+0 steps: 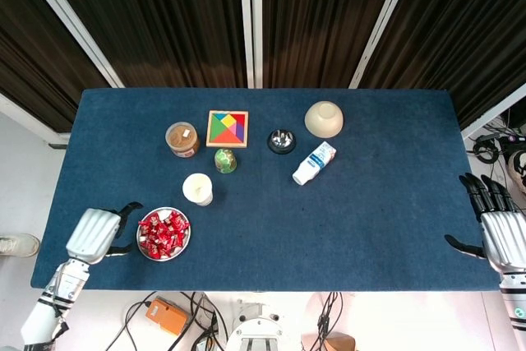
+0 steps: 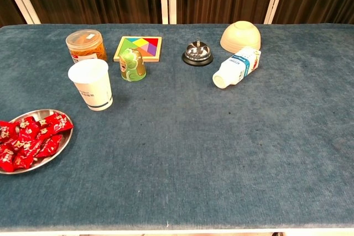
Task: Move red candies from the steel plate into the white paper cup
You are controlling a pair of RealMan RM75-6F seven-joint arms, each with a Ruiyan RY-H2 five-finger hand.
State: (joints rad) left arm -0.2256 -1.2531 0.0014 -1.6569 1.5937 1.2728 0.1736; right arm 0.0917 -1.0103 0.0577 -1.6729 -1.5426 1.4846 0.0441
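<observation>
The blue tabletop carries a steel plate, white paper cup, jar, puzzle, bell, bowl, green figurine, and a toppled bottle.
</observation>
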